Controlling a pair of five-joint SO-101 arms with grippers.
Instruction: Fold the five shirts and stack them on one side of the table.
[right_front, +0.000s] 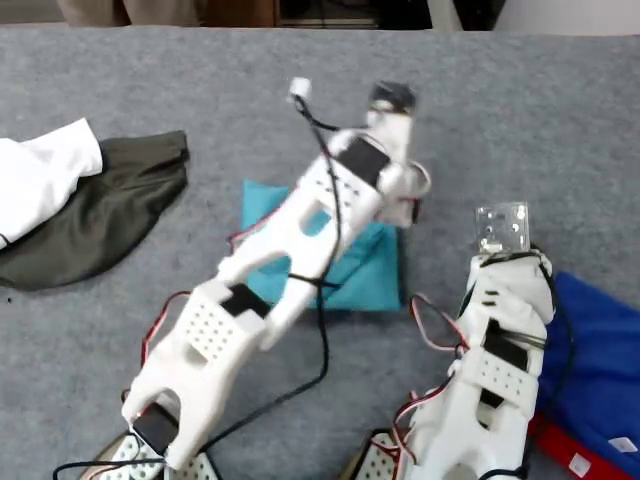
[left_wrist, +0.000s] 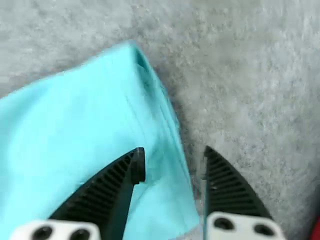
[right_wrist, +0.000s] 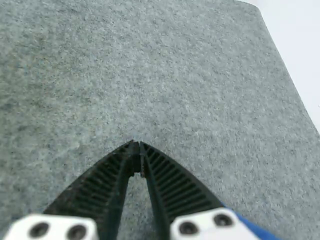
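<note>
Jaws of left gripper (left_wrist: 172, 151) apart astride edge of folded teal fabric shirt (left_wrist: 65, 130); pinch thru all layers. Right gripper (right_wrist: 136, 146) closed, empty.

Grey felt worktop (right_front: 560, 120) pretty much everywhere. Past its far edge there's some brown furniture (right_front: 240, 12), a dark patch, and a pale wall (right_front: 570, 15).

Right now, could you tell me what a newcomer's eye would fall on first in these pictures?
The left arm stretches diagonally across the grey table, its open pincer straddling the edge of a folded teal shirt at the centre. A white shirt overlaps a dark olive shirt at the table's left edge, and a blue shirt lies beside the right arm.
</note>
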